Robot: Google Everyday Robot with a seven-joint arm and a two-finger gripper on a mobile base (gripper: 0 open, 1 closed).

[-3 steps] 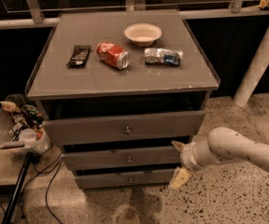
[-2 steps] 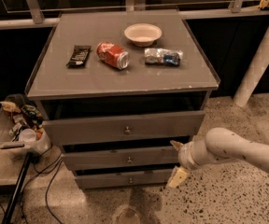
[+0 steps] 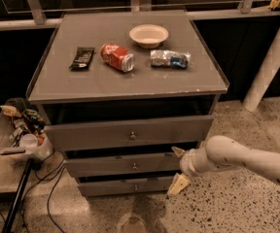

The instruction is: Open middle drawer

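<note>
The grey cabinet (image 3: 130, 84) has three drawers stacked in its front. The middle drawer (image 3: 106, 165) has a medium-height flat front with a small round knob (image 3: 134, 167) at its centre. My gripper (image 3: 177, 168) is at the right end of that front, to the right of the knob. It is open, with one finger (image 3: 178, 152) at the drawer's upper edge and the other finger (image 3: 178, 184) down by the bottom drawer. It holds nothing. My white arm (image 3: 247, 159) comes in from the right.
The taller top drawer (image 3: 130, 132) and the short bottom drawer (image 3: 125, 186) lie above and below. On top are a bowl (image 3: 148, 35), a red can (image 3: 116, 57), a dark snack bar (image 3: 82, 57) and a crushed packet (image 3: 169, 59). A bin of clutter (image 3: 21, 132) and cables stand to the left, a white post (image 3: 271, 57) to the right.
My gripper has edged slightly left toward the right end of the middle drawer. The drawers and the things on top have not moved.
</note>
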